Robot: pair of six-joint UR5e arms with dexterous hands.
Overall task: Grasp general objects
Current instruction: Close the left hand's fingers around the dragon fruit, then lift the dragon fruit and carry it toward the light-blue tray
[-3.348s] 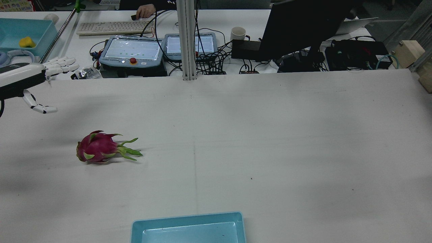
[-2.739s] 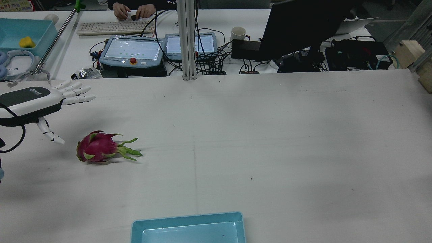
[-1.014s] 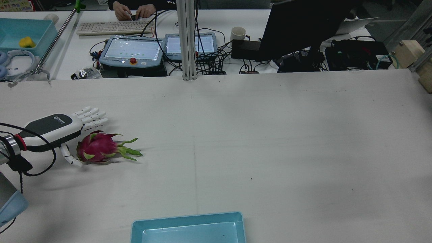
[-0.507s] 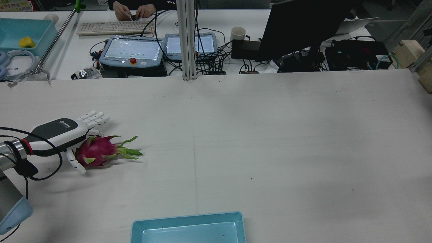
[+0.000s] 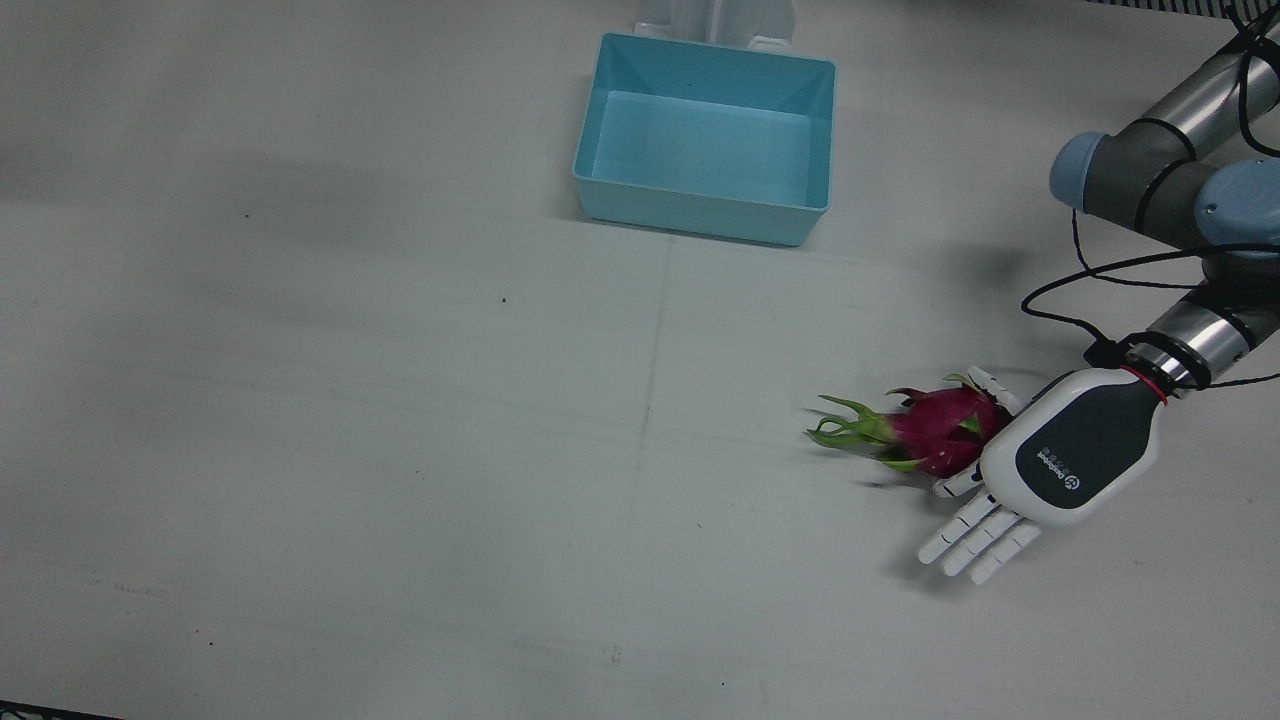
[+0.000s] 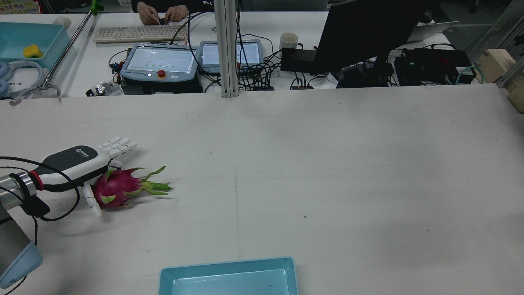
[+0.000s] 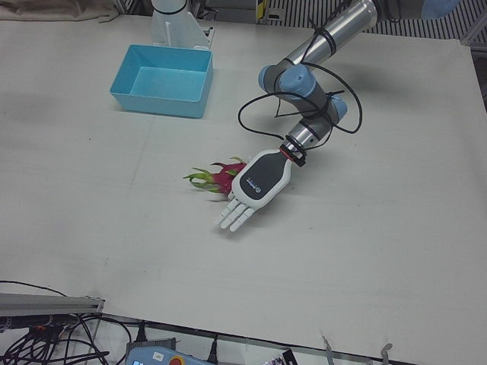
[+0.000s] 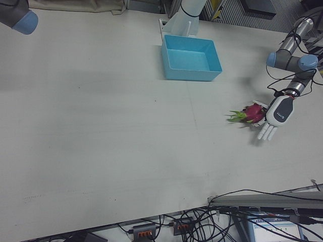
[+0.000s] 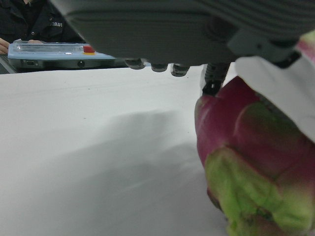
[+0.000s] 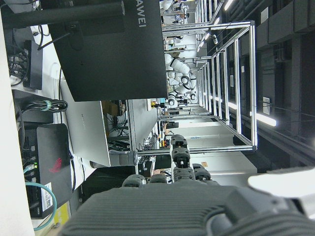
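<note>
Left hand (image 5: 1065, 455) low over the bench (image 5: 400, 450), palm down, sitting on the stem-free end of the dragon fruit (image 5: 935, 428). Three fingers straight and spread, reaching past the fruit toward the operators' side; thumb (image 6: 91, 200) hangs down on the fruit's robot-side flank. Nothing gripped: the hand is open, only the index finger bent down at the fruit's side, opposite the thumb. Left hand view shows the red skin and a green scale pressed close under the palm; whether palm and fruit actually touch, cannot tell.

Dragon fruit lies on its side on the bare bench, on the left arm's half, green leafy tips pointing toward the bench centre. In the rear view it sits at (image 6: 116, 189) with the hand (image 6: 77, 162) covering its outer end.

Surroundings: blue bin (image 5: 705, 135) stands at the robot's edge of the bench, mid-width, well apart from the fruit, with open bench between them. A black cable (image 5: 1075, 290) loops from the left wrist, hanging clear of the fruit.

Behind the bench, operators' side: two teach pendants (image 6: 159, 61), a keyboard (image 6: 137, 33), a white mug (image 6: 288, 40), a dark monitor (image 6: 368, 30), and a second blue bin (image 6: 28, 41) holding a yellow object (image 6: 32, 51).

Right hand shows only in its own camera, as a dark edge (image 10: 187, 211) against background racks; it is fully open.
</note>
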